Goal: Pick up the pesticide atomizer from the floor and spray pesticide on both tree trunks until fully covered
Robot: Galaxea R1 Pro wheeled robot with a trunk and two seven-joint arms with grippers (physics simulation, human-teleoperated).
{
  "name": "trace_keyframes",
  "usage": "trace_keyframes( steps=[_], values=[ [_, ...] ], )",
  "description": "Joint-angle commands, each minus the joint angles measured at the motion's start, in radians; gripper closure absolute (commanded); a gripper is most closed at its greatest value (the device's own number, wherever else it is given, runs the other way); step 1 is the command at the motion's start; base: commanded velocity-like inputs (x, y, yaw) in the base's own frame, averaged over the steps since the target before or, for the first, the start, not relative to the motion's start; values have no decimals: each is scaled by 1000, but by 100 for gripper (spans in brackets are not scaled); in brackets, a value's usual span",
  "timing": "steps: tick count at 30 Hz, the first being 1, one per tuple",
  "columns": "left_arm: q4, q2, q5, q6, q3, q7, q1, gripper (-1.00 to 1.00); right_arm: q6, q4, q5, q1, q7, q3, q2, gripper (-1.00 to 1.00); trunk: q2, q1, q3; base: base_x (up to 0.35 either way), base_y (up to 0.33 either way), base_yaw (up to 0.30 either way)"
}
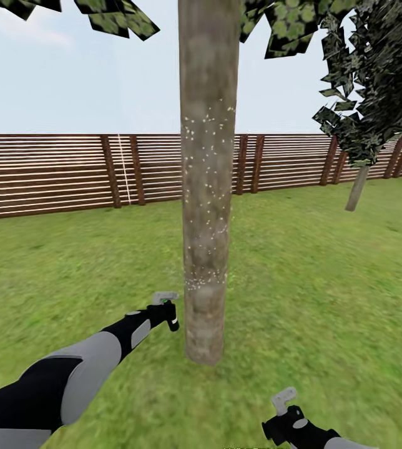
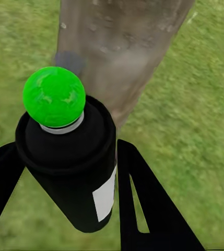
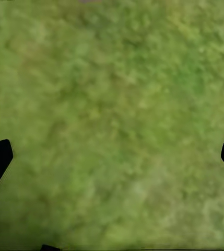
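Nearest, the right gripper (image 1: pixel 288 405) hangs open over the lawn (image 1: pixel 326 280). Beyond, the left gripper (image 1: pixel 166 305) clamps the spray bottle (image 2: pixel 72 167), aimed at the speckled tree trunk (image 1: pixel 207 187) just beside it; fence (image 1: pixel 51 174) behind.

The tree trunk (image 1: pixel 207 187) has rough, mottled bark flecked with white specks (image 1: pixel 207 162); the fence (image 1: pixel 51 174) is slatted wood; the atomizer (image 2: pixel 75 167) looks like matt black plastic.
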Motion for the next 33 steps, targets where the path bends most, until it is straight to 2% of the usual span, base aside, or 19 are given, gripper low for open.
trace_keyframes(
  steps=[1,7,15,33],
  values=[
    [0,1,0,0,1,0,0,100,0,0,0,0,0,0,0,-100,0,0,0,0,350,-296],
    [0,1,0,0,0,0,0,100,0,0,0,0,0,0,0,-100,0,0,0,0,350,-280],
    [0,1,0,1,0,0,0,100,0,0,0,0,0,0,0,-100,0,0,0,0,350,-79],
    [1,0,0,2,0,0,0,100,0,0,0,5,0,0,2,-100,0,0,0,8,350,-292]
  ],
)
